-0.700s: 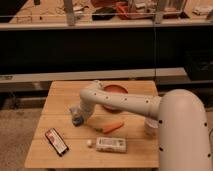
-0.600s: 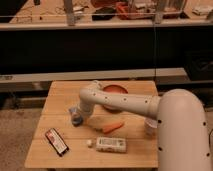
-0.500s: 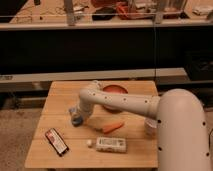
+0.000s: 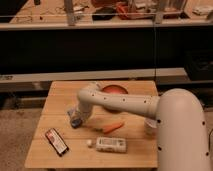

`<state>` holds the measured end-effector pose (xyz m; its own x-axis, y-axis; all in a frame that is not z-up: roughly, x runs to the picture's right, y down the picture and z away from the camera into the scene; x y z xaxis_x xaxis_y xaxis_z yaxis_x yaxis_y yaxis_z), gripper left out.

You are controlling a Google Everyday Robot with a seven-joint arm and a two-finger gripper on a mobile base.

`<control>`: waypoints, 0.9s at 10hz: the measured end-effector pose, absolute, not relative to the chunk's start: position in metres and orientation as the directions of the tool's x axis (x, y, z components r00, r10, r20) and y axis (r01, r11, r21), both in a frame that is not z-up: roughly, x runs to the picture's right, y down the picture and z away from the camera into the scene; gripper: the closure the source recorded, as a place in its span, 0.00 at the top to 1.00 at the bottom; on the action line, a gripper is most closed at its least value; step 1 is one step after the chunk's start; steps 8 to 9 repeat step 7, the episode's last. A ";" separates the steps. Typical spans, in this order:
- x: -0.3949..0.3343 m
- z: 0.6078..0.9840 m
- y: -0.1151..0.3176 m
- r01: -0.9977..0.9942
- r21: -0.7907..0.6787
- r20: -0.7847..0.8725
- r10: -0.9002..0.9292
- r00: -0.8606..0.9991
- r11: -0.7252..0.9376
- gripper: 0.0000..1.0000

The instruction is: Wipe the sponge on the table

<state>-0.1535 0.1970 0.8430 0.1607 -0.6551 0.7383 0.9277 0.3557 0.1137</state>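
A small bluish sponge (image 4: 73,116) lies on the wooden table (image 4: 60,97) at its left middle. My white arm reaches across from the right, and my gripper (image 4: 76,120) is down at the sponge, right against it. The sponge is partly hidden by the gripper, so I cannot make out how the two meet.
A red bowl (image 4: 114,90) sits at the back of the table behind the arm. An orange carrot (image 4: 111,127) lies in the middle, a bottle with a white label (image 4: 111,145) and a white cap (image 4: 89,143) near the front edge, a dark snack bar (image 4: 56,141) at front left.
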 end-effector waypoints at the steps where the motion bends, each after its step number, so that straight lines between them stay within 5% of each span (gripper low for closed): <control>1: -0.151 0.841 0.200 0.927 0.111 0.739 -0.653 0.163 0.358 0.00; 9: -0.140 0.834 0.209 0.920 0.087 0.744 -0.639 0.195 0.383 0.00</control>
